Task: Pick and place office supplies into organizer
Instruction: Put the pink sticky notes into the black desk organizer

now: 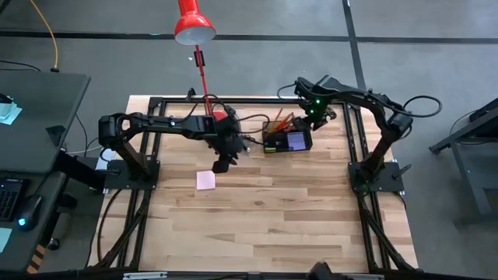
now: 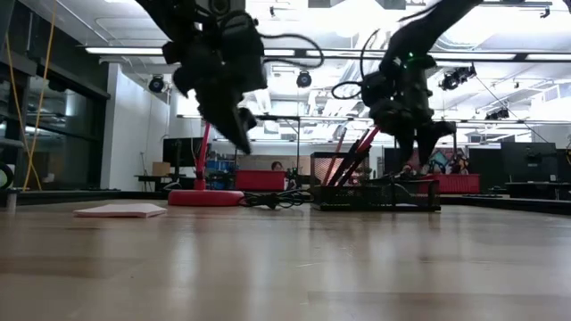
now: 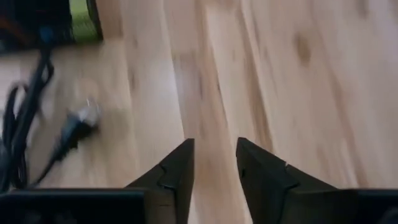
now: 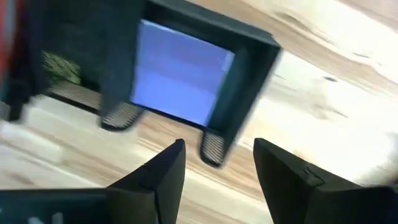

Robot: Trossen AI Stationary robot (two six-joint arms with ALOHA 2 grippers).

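Red lamp (image 1: 194, 27) left of organizer (image 1: 287, 141), cable (image 1: 247, 145) beside

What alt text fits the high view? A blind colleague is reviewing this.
Overhead, the left gripper hovers partly open beside a pink sticky-note pad lying on the wooden table. The right gripper sits over the black organizer, which holds a purple pad.

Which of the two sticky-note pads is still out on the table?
The pink pad, lying flat on the bare wood near the left claw. The purple pad already sits inside the organizer.
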